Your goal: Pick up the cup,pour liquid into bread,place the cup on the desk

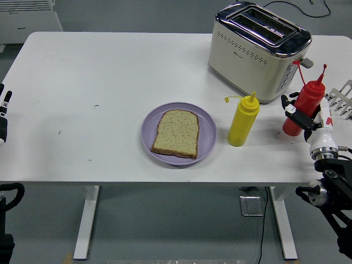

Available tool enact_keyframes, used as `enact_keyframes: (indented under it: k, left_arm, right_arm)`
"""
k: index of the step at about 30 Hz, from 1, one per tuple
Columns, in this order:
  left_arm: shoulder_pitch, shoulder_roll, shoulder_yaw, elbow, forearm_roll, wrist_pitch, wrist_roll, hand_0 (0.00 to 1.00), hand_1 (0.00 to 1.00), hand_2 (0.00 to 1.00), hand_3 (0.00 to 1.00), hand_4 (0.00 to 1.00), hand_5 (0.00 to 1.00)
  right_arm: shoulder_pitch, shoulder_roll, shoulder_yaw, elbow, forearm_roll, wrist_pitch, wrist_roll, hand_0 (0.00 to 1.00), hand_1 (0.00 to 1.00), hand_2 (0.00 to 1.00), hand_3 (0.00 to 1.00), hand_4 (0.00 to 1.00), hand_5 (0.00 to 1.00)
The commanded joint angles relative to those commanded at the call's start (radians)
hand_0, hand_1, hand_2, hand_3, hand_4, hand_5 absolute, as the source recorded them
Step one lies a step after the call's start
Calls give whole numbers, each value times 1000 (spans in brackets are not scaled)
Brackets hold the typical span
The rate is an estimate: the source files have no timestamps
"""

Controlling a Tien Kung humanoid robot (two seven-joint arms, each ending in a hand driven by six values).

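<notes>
A slice of bread lies on a purple plate near the table's front middle. To its right stands a yellow squeeze bottle, upright, untouched. My right hand is shut on a red squeeze bottle, held nearly upright just right of the yellow one and in front of the toaster. No cup shows in this view. My left hand rests at the left edge, fingers relaxed and holding nothing.
A cream and chrome toaster stands at the back right. A cable runs off behind it. The white table carries nothing else on its left half.
</notes>
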State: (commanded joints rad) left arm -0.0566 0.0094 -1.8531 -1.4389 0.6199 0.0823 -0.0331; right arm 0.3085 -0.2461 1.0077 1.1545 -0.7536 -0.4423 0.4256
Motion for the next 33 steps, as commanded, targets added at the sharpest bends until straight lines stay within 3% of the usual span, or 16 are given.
enact_keyframes:
  k: [10,11,17,33]
  left_arm:
    - [-1,0,-4,0,0,0,1,837,841,854,752,661,998]
    - [-1,0,-4,0,0,0,1,837,840,854,752,660,998]
    - [-3,0,-6,0,0,0,1,836,839,854,752,660,998]
    - [-5,0,-8,0,0,0,1,836,839,854,752,658,998]
  right_arm:
    - [4,6,-28,-18,15,-3,6,123,157,282,336,735,92]
    - [4,6,-29,-19,15,-3,6,185,202,298,339,735,105]
    - [10,12,-35,-31,19,-8,17,217,230,318,343,744,114]
    - [2,9,-54,-42,13,-15,27,242,268,357,358,751,123]
